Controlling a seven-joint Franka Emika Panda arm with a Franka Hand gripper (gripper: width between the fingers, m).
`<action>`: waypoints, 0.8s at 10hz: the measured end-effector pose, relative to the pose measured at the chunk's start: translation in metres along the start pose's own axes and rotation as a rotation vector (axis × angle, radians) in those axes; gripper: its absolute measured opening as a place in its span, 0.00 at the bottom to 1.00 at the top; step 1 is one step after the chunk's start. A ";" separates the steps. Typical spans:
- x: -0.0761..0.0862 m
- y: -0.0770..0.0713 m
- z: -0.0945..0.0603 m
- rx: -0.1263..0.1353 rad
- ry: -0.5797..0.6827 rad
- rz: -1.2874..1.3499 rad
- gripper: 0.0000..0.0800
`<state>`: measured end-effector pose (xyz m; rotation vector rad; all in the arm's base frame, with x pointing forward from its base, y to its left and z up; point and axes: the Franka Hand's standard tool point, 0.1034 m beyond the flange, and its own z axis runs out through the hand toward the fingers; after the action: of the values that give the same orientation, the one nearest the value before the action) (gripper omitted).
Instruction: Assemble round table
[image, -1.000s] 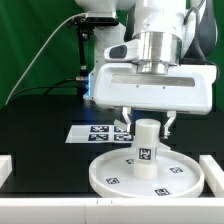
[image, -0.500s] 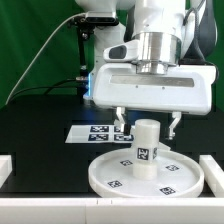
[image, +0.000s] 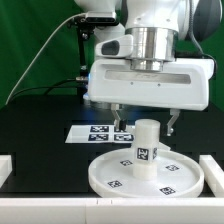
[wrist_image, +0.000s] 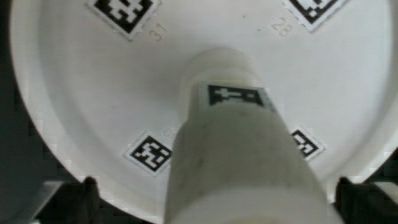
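Note:
The large white rimmed round disc (image: 110, 175) lies flat on the black table at the front. The short white cylindrical post (image: 146, 150) stands upright at its middle, with a tag on its side. My gripper (image: 145, 122) hangs just above the post, open, with one finger on each side of the post's top and not touching it. In the wrist view the post (wrist_image: 231, 150) rises from the disc (wrist_image: 89, 90) between my dark fingertips (wrist_image: 75, 198). The cross-shaped piece is out of view.
The marker board (image: 92, 131) lies flat behind the disc. White rails stand at the exterior view's left (image: 5, 167) and right (image: 214, 165) table edges. A green backdrop and a cable are behind.
My gripper has risen a little above the post, still open. The post and the disc have turned a little.

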<state>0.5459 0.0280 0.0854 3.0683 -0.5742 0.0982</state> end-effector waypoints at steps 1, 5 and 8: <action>0.000 0.002 -0.001 -0.006 -0.058 0.010 0.81; 0.001 -0.004 0.002 -0.011 -0.061 0.021 0.81; 0.001 -0.006 0.003 -0.012 -0.057 0.045 0.61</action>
<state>0.5494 0.0335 0.0821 3.0562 -0.6436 0.0079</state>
